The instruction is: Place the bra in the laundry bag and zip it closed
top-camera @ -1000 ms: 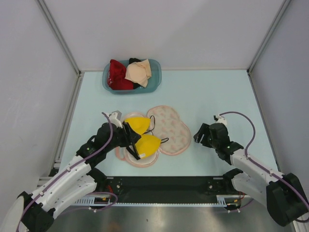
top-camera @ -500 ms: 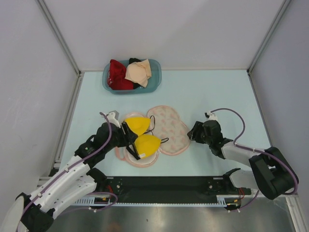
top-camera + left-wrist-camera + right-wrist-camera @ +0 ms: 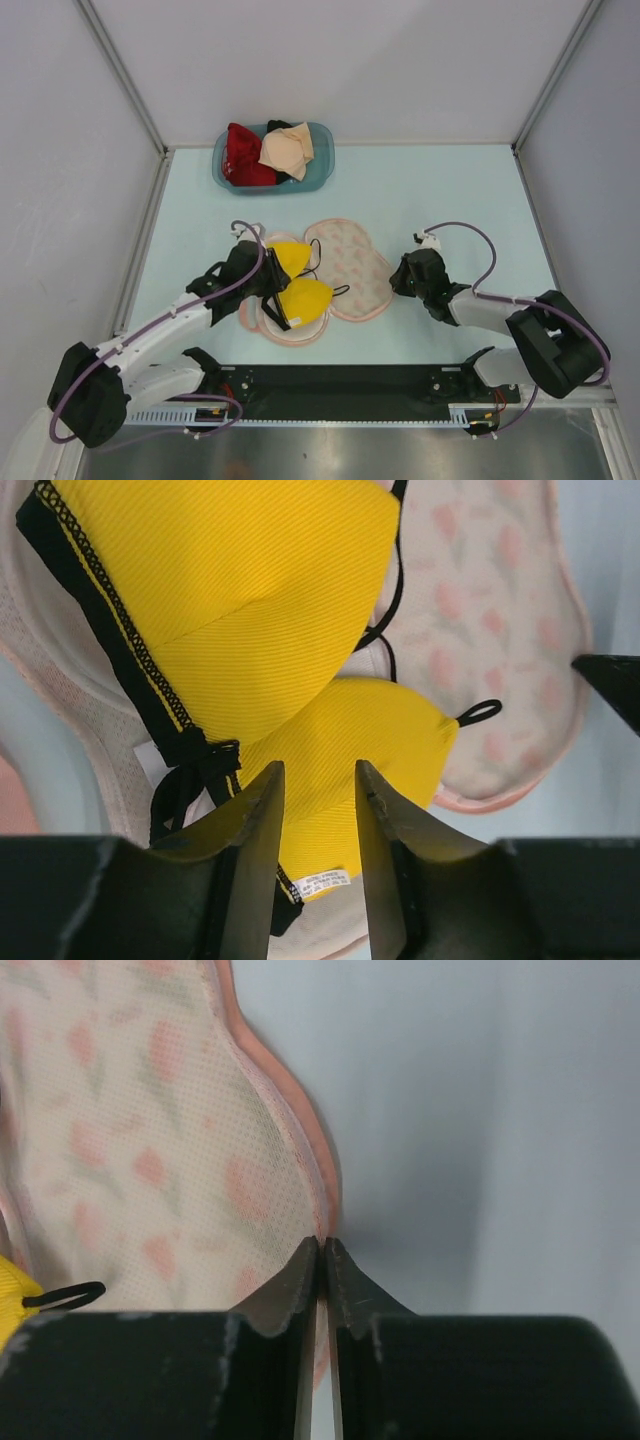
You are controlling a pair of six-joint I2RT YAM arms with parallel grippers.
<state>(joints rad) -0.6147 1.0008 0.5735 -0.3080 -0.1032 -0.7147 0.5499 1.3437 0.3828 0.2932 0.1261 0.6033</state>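
Note:
The yellow bra (image 3: 295,280) with black straps lies in the open left half of the pale pink laundry bag (image 3: 352,262); the bag's other half lies flat to its right. My left gripper (image 3: 274,292) is right over the bra. In the left wrist view this gripper (image 3: 317,772) is open, and the lower cup of the bra (image 3: 250,610) shows through the gap above the bag (image 3: 480,650). My right gripper (image 3: 399,279) is at the bag's right edge. In the right wrist view it (image 3: 322,1243) is shut on the pink rim of the bag (image 3: 150,1140).
A blue plastic basket (image 3: 325,165) stands at the back of the table, holding a red garment (image 3: 243,160) and a beige garment (image 3: 288,150). Grey walls close in the table on three sides. A black rail (image 3: 340,385) runs along the near edge.
My right gripper has moved left to the bag's right rim and shut on it. My left gripper has moved slightly lower over the bra and its jaws have narrowed.

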